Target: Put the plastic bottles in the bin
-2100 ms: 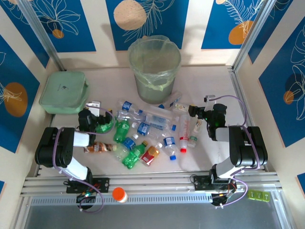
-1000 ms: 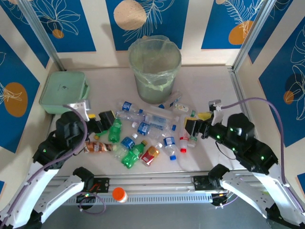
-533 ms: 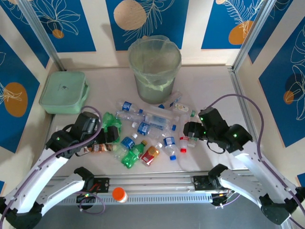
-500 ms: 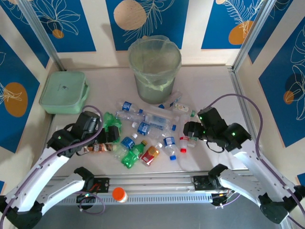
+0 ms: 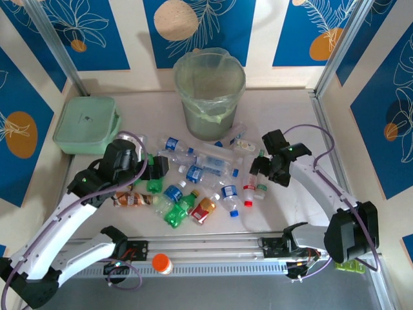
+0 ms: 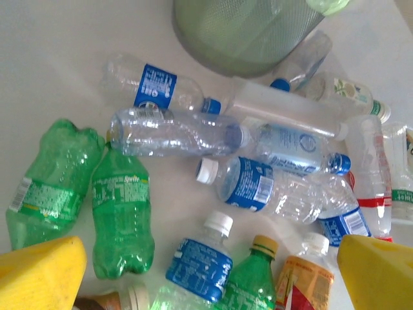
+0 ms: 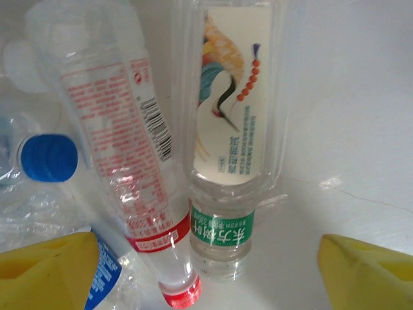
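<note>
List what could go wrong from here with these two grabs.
1. The open right tool straddles a red-capped bottle and a green-banded bottle lying touching: it may pinch both or squirt one out.
2. The open left tool hangs over crowded bottles: closing could send neighbours rolling.
3. The bin is tall: a low carry might clip its rim.

Your left arm point(image 5: 59, 223) and right arm point(image 5: 319, 187) show white links, black joints, looping purple cables and blunt yellow fingers point(image 6: 39, 274).
</note>
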You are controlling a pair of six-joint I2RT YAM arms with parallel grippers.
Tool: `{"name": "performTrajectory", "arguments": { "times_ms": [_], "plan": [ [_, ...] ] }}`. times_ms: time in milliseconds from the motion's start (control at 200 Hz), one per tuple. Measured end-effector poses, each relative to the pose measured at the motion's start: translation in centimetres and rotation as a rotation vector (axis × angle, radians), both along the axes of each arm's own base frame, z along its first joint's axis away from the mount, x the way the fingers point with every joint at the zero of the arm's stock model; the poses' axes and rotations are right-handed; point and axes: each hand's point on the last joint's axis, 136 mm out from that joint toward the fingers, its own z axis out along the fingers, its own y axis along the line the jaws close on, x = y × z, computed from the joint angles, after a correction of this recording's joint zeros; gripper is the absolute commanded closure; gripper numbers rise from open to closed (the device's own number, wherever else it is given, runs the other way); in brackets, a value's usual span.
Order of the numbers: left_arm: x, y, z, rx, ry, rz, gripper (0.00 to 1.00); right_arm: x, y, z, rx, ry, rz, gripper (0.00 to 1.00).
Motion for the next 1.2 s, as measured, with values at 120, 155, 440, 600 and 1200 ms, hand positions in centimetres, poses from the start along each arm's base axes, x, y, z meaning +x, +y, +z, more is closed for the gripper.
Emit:
{"name": "performTrajectory", "arguments": {
  "times_ms": [120, 155, 440, 600, 1200],
  "plan": [
    [-0.1, 0.0, -0.3, 0.015, -0.008, -0.015, 0.01, 1.0, -1.2, 0.0, 0.003, -0.019, -0.05, 0.15],
    [-0.1, 0.0, -0.3, 0.019, -0.011, -0.019, 0.01, 1.3, -1.5, -0.3, 0.0, -0.017, -0.057, 0.16],
    [0.1, -0.1, 0.0, 0.02, -0.032, -0.028, 0.01, 2.8, -2.2, -2.9, -0.027, 0.04, -0.043, 0.18],
    [0.1, -0.1, -0.2, 0.021, -0.03, -0.028, 0.01, 3.8, -2.4, -3.9, -0.032, 0.056, -0.036, 0.22],
    [0.2, 0.0, -0.1, 0.038, -0.04, -0.034, 0.01, 5.0, -2.0, -6.6, -0.05, 0.091, -0.006, 0.37]
  ]
}}
